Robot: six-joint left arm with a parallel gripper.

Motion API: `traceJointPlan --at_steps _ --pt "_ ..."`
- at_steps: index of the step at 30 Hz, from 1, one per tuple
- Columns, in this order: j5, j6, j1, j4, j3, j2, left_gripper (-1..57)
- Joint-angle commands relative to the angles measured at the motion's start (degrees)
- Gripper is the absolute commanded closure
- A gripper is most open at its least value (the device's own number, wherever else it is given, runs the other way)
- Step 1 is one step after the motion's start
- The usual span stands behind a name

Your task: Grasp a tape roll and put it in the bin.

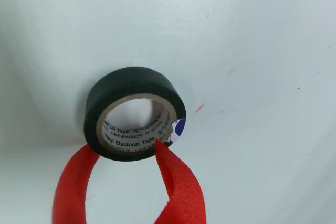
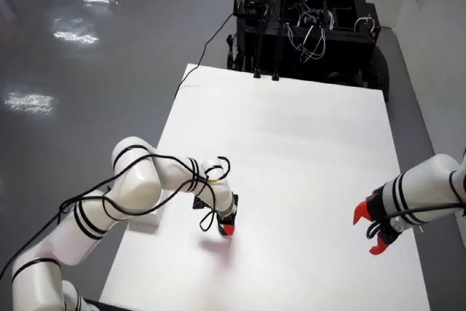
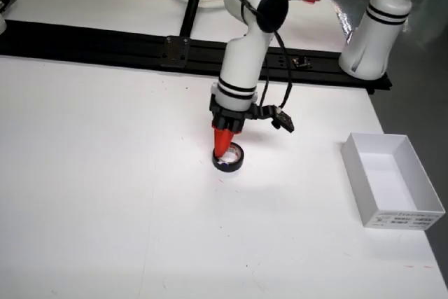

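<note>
A black electrical tape roll (image 1: 134,85) with a printed cardboard core lies flat on the white table (image 1: 262,51). In the wrist view my gripper (image 1: 125,146) has red fingers set apart. The left finger touches the roll's outer wall, and the right fingertip (image 1: 160,148) crosses the near rim at the core's edge. From the side view the gripper (image 3: 222,148) points straight down onto the roll (image 3: 231,159). In the overhead view the roll is hidden under the gripper (image 2: 227,229). The white bin (image 3: 392,180) stands to the right, away from the gripper.
A second white arm with a red gripper (image 2: 371,231) hangs at the table's right side in the overhead view. A black rail (image 3: 105,43) and a tripod base run along the far edge. A black equipment rack (image 2: 306,27) stands beyond the table.
</note>
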Motion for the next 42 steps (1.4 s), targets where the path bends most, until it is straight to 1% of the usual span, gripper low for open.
traceJointPlan --at_steps 1,15,18,23,24,26,27,28,37,39,41,42 --pt "3.3 0.0 0.6 -0.1 -0.8 0.4 33.7" --pt "3.5 0.0 0.7 0.4 0.0 0.1 35.1" --pt "3.3 0.0 1.0 0.8 0.1 0.0 38.8" --pt "3.2 0.1 1.2 1.1 0.3 -0.1 41.1" --pt "3.2 0.1 1.3 1.1 0.3 -0.1 45.5" --pt "3.1 0.1 1.3 1.1 0.3 -0.1 51.3" --pt "3.0 0.1 1.3 1.1 0.3 -0.1 55.2" --pt "2.8 0.1 1.3 1.1 0.3 -0.1 57.0" --pt "3.8 0.1 0.4 0.8 0.1 -0.1 57.0" --pt "4.9 0.1 0.0 0.7 -0.4 0.0 57.0" --pt "6.3 0.1 -0.7 1.3 -1.1 -0.5 57.0" --pt "7.2 0.1 -1.1 2.2 -1.5 -1.2 57.0"
